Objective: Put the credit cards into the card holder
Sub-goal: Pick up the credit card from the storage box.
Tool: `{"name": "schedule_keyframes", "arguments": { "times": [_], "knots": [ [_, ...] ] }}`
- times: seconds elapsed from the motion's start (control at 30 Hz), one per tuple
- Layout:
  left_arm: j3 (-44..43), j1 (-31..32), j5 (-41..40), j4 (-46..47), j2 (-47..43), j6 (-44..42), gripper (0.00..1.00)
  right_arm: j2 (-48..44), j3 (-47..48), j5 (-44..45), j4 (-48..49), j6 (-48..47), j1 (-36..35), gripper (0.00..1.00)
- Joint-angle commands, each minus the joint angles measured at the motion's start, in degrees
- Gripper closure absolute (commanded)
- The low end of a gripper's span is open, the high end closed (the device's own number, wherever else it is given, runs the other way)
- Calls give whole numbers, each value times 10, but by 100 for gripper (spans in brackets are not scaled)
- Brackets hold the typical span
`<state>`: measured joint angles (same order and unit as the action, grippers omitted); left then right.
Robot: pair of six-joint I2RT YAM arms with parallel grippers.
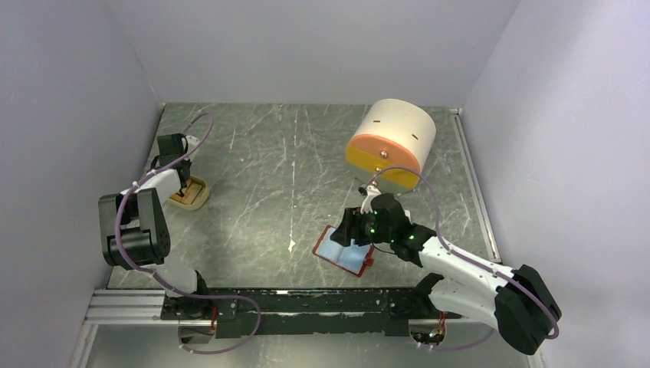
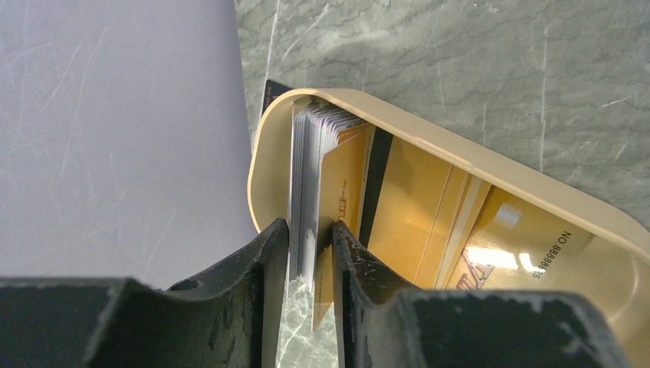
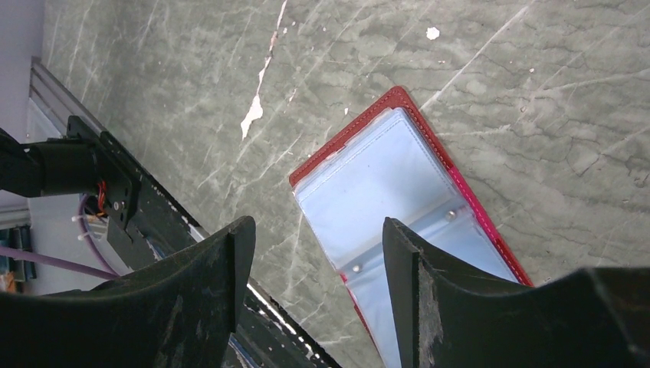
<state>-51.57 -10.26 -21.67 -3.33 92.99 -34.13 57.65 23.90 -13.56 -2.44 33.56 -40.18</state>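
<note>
The credit cards [image 2: 310, 169] stand on edge as a stack at the end of a beige oval tray [image 2: 460, 149], with more gold cards [image 2: 414, 215] lying flat in it. My left gripper [image 2: 310, 245] is part open around the standing stack, one finger on each side. In the top view, the left gripper [image 1: 182, 186] is at the tray [image 1: 198, 198] near the left wall. The card holder [image 3: 383, 184], a red wallet, lies open with its pale blue pockets up. My right gripper [image 3: 318, 238] is open and empty above its far part. It also shows in the top view [image 1: 354, 230], over the wallet [image 1: 341, 253].
A big cream-and-orange cylinder [image 1: 391, 142] lies on its side behind the wallet. The black base rail [image 1: 306, 303] runs along the table's near edge, close to the wallet. The grey wall [image 2: 115, 138] is right beside the tray.
</note>
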Motion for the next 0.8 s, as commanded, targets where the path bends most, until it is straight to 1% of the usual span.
{"name": "schedule_keyframes", "arguments": {
  "times": [0.0, 0.23, 0.5, 0.63, 0.77],
  "knots": [
    [-1, 2, -9, 12, -14, -9, 68, 2, 7, -7, 16, -8, 6, 35],
    [-1, 4, -16, 14, -11, -11, 65, 2, 6, -11, 16, -8, 9, 34],
    [1, 6, -22, 17, -13, -14, 64, 3, 6, -14, 18, -8, 11, 35],
    [-1, 6, -17, 12, -11, -13, 68, 3, 5, -16, 19, -8, 11, 35],
    [-2, 7, -17, 11, -9, -15, 70, 5, 5, -16, 20, -8, 12, 35]
  ]
}}
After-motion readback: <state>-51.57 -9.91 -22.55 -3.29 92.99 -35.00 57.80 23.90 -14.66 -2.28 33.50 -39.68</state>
